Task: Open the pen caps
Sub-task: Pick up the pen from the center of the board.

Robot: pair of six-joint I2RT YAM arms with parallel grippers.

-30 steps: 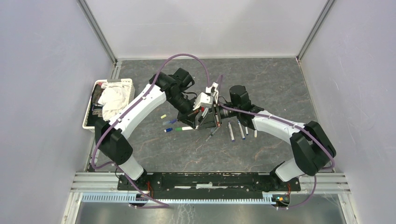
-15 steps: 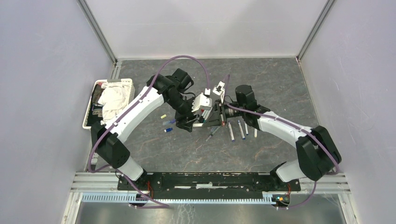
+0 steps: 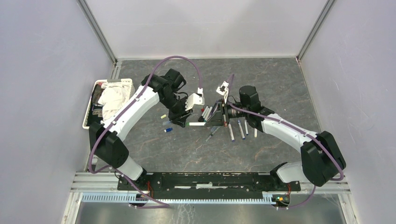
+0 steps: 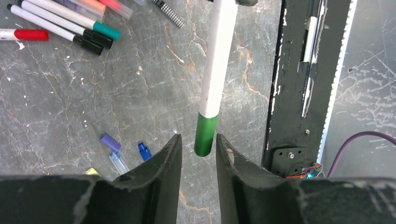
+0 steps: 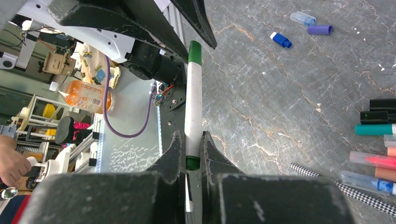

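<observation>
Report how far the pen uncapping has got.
Done: a loose purple cap and a blue cap lie on the table. In hand: the right gripper clamps a white pen, and the left gripper is open around its green cap, not yet pulled off. Left: several capped pens, such as the red-capped pen and the teal-capped pen.

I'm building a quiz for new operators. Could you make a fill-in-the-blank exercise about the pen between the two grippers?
1. The right gripper is shut on a pen with a ____ barrel.
2. The cap on its free end is ____.
3. The left gripper flanks that cap without gripping it: its jaws are ____.
Missing words: white; green; open.
</observation>
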